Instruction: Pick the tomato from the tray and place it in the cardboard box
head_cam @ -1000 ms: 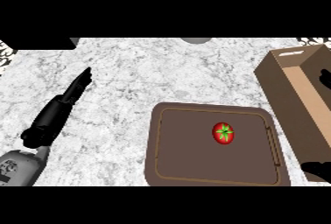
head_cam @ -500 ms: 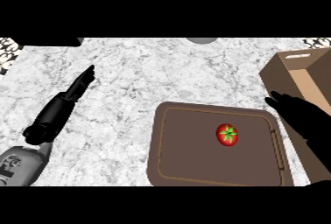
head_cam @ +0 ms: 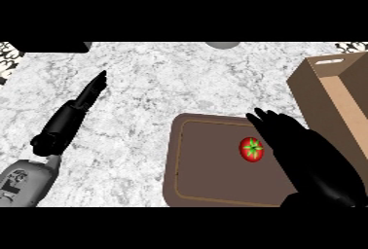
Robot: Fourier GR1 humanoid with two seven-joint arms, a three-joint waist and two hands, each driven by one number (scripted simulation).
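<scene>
Red tomato (head_cam: 251, 149) sits on brown tray (head_cam: 215, 189), right-centre, untouched. Step: reach/approach. Right hand (head_cam: 309, 151) hovers just right of it, fingers (head_cam: 265, 119) straight, holding nothing. Next: curl round tomato, lift, carry right to cardboard box (head_cam: 316, 92). Left hand (head_cam: 72, 114) rests far left on counter (head_cam: 158, 82), fingers straight. Count: 1 tomato, 1 tray, 1 box.

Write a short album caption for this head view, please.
Right hand open over the brown tray, beside the tomato; cardboard box at right.
</scene>
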